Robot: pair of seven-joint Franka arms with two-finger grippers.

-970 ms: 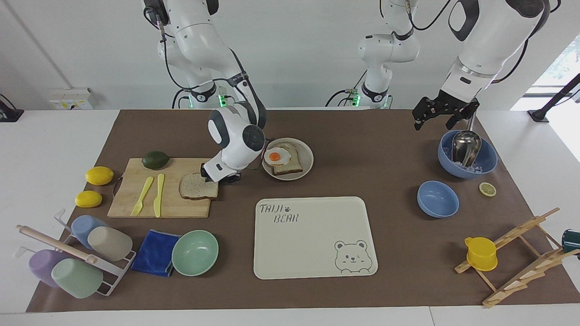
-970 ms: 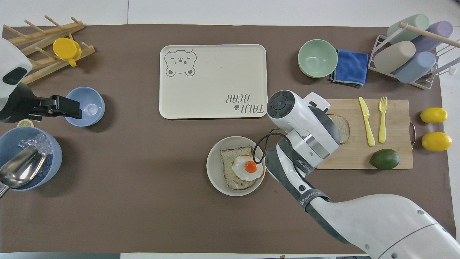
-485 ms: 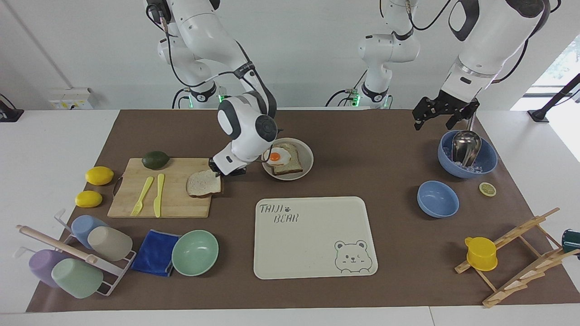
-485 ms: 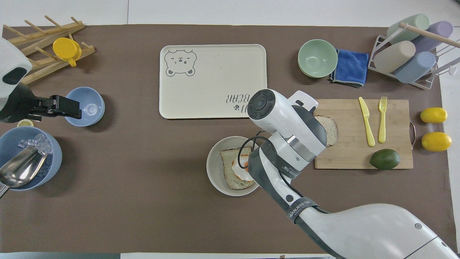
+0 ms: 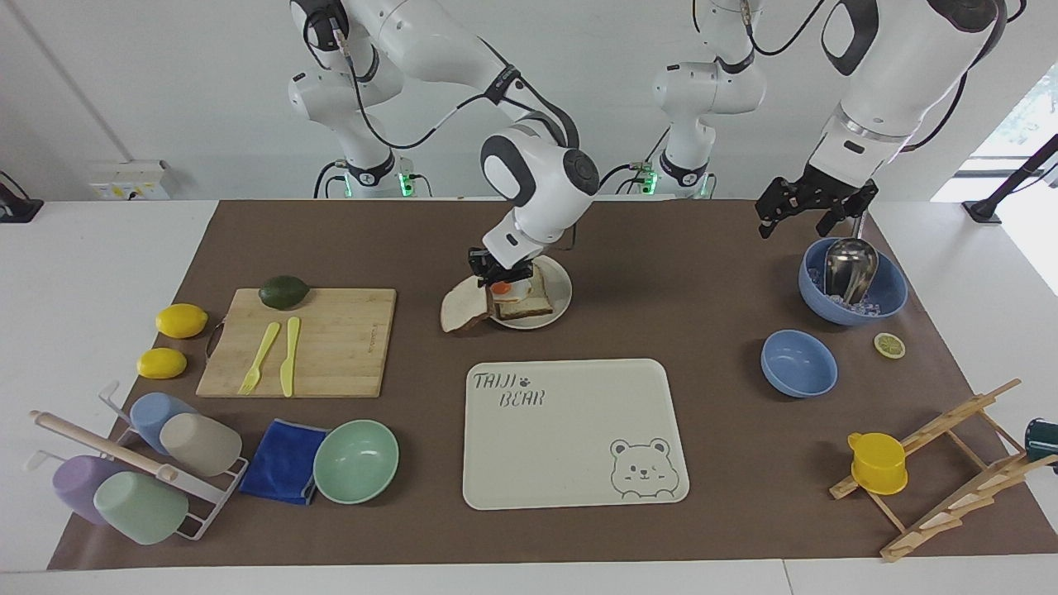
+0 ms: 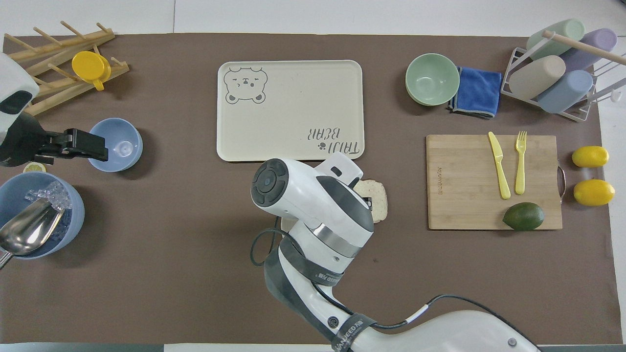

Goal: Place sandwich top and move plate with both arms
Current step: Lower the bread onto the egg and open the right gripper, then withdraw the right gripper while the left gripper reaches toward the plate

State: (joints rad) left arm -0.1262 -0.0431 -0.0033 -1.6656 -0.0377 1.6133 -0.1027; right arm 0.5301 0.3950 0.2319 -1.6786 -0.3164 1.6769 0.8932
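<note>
My right gripper (image 5: 494, 279) is shut on the sandwich top (image 5: 463, 307), a pale speckled bread slice. It holds the slice tilted in the air, over the plate's edge toward the right arm's end. The small beige plate (image 5: 560, 285) carries a bread slice with a fried egg (image 5: 501, 287). In the overhead view the right arm covers the plate and egg, and only part of the sandwich top (image 6: 378, 203) shows. My left gripper (image 5: 795, 230) is open and empty, waiting over the small blue bowl; it also shows in the overhead view (image 6: 100, 146).
The cream bear tray (image 5: 570, 430) lies farther from the robots than the plate. A wooden cutting board (image 5: 339, 343) with knife, fork and avocado lies toward the right arm's end. A small blue bowl (image 5: 798, 362), a mint bowl (image 5: 355, 461) and two racks stand around.
My right gripper lifted the sandwich top off the cutting board and carried it across to the plate's edge. The left arm has barely moved.
</note>
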